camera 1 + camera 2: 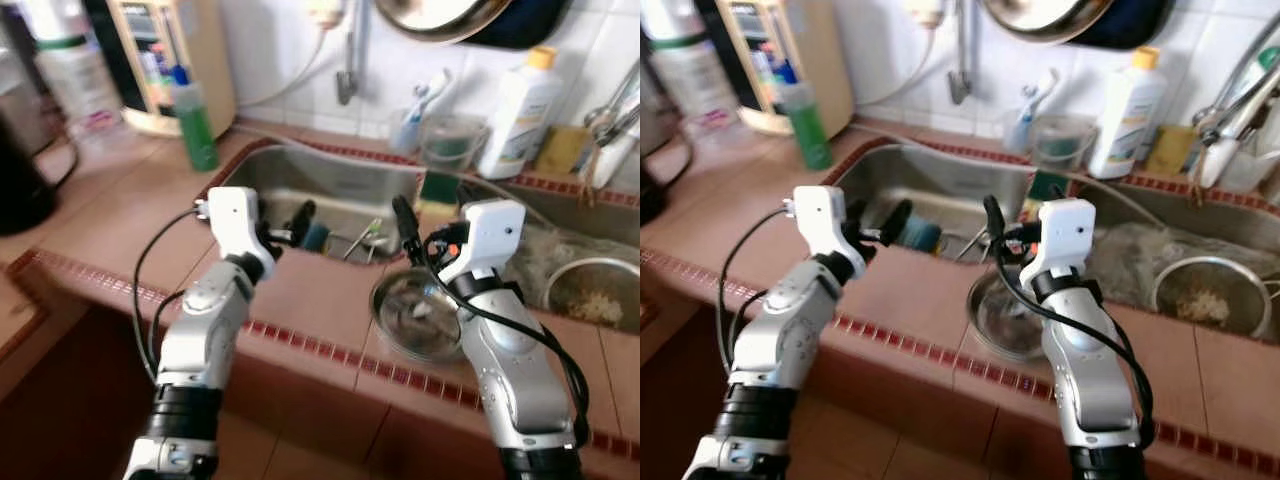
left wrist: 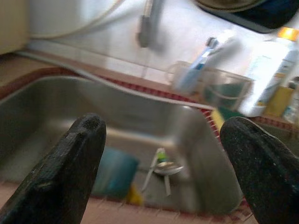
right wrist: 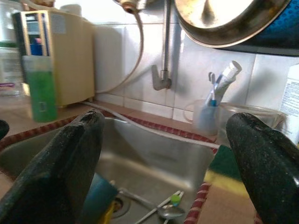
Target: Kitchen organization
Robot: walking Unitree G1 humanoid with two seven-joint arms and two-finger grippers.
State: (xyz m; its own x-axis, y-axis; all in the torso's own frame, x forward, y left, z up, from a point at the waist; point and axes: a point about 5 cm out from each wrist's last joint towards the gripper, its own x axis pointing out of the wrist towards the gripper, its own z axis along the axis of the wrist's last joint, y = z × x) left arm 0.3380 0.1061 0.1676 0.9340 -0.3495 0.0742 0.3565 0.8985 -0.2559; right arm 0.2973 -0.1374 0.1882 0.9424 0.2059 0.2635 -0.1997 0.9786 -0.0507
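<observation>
Nearest, at 6 o'clock on the tabletop (image 1: pixel 120 215) edge: one steel bowl (image 1: pixel 415 315), just under the right gripper (image 1: pixel 405 222), fingers spread, empty. At 9 o'clock, left gripper (image 1: pixel 300 222), fingers likewise released, poised over the sink (image 1: pixel 290 180) rim. Down in the sink: one teal cup (image 2: pixel 113 171), one spoon (image 2: pixel 164 169) with a couple of utensils beside it, count unsure. At 3 o'clock, one strainer (image 1: pixel 597 293). Farther, at 12: one toothbrush cup (image 3: pixel 205 116), one white bottle (image 1: pixel 518 115); at 10, one green bottle (image 1: pixel 195 120). Risks: elbowing the bowl off the edge while reaching; cup slipping from wet fingers.
</observation>
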